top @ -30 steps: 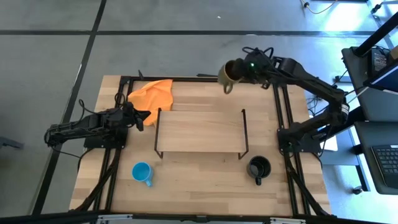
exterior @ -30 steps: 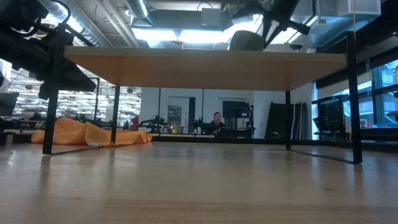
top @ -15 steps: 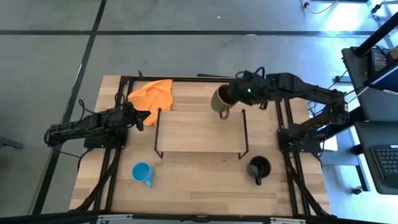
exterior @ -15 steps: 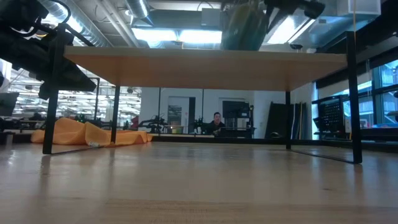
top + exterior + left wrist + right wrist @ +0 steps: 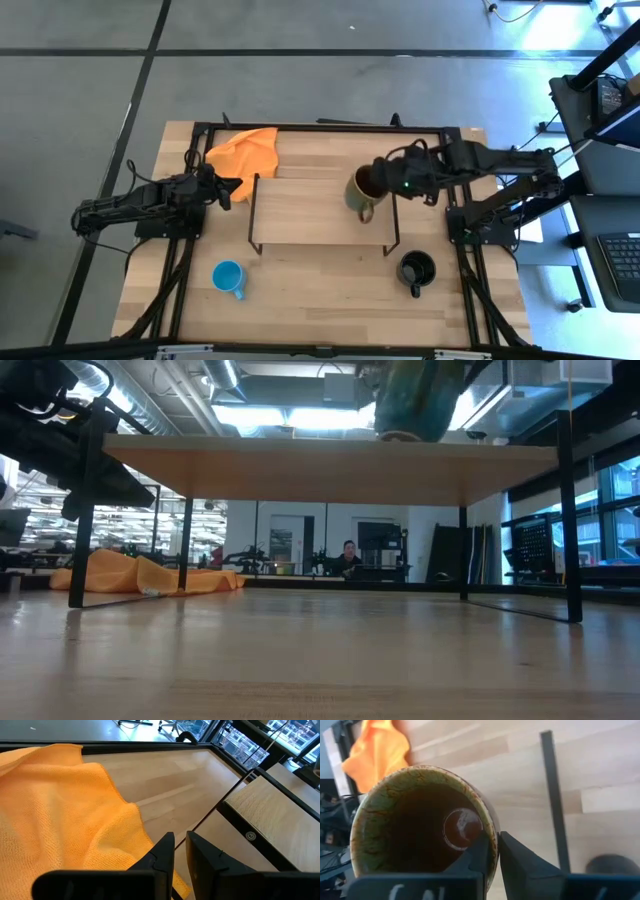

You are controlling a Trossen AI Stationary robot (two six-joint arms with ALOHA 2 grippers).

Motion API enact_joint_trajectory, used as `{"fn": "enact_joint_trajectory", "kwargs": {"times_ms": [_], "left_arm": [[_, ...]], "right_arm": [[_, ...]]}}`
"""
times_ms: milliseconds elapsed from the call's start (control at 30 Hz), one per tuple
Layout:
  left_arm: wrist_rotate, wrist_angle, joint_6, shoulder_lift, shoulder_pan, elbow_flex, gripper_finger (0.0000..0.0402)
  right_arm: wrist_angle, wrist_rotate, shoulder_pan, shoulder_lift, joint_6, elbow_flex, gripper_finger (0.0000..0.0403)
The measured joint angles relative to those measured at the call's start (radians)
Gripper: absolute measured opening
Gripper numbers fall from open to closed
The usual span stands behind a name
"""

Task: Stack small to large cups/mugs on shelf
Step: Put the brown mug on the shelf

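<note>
Your right gripper pinches the olive mug's rim, one finger inside and one outside, so it hangs upright over the shelf. Your left gripper waits, fingers nearly closed on nothing, just beside the orange cloth.

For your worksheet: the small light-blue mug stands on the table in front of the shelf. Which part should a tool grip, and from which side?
Grip the light-blue mug by its rim wall, coming straight down from above. It stands upright, mouth open upward, and its handle juts toward the front right, so pinch the wall on a side away from the handle.
</note>
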Motion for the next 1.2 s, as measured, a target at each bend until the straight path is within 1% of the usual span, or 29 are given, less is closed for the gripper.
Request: {"fn": "enact_joint_trajectory", "kwargs": {"times_ms": [167, 400, 700, 1067, 1200], "left_arm": [[0.0, 0.0, 0.0, 0.0, 0.0, 0.0, 0.0042], [0.0, -0.001, 0.002, 0.0, 0.0, 0.0, 0.0042], [0.0, -0.002, 0.002, 0.0, 0.0, 0.0, 0.0042], [0.0, -0.003, 0.002, 0.0, 0.0, 0.0, 0.0042], [0.0, -0.003, 0.003, 0.0, 0.0, 0.0, 0.0042]], "right_arm": [[-0.053, 0.0, 0.038, 0.0, 0.044, 0.0, 0.0035], [-0.126, 0.004, 0.069, 0.016, 0.043, -0.002, 0.0035], [-0.119, 0.001, 0.078, 0.065, -0.009, -0.002, 0.004], [-0.125, 0.006, 0.078, 0.062, -0.037, 0.0, 0.0044], [-0.12, 0.021, 0.078, 0.062, -0.05, 0.0, 0.0056]]}}
